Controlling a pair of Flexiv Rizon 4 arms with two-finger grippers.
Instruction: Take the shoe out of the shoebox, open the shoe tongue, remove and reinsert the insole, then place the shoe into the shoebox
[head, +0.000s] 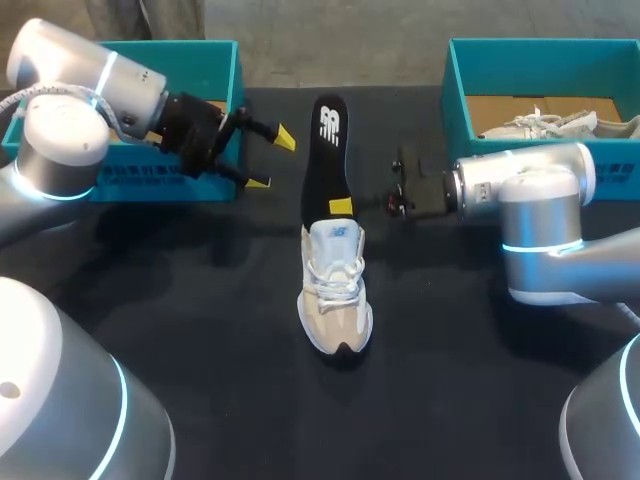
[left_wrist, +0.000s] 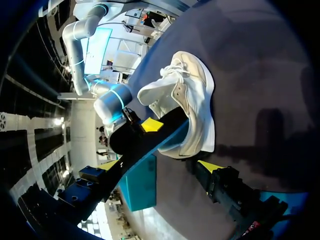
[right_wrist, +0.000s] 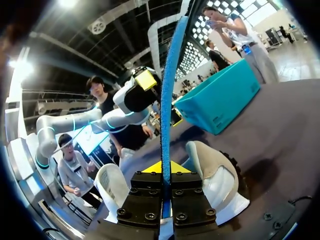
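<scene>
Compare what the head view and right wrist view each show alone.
Only the head view: a second white sneaker in the right teal cardboard shoebox, and the black foam insole's top face. Only the right wrist view: the insole's blue edge clamped in the right end effector. Both: the white-and-beige lace-up sneaker, the open left end effector, the left teal shoebox.

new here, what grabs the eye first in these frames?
The long black foam insole stands out first. The right gripper pinches its near end at the heel opening of the white-and-beige lace-up sneaker at mid-table. The left gripper hangs open beside the insole, in front of the left teal cardboard shoebox. A second pale sneaker lies in the right teal shoebox.
</scene>
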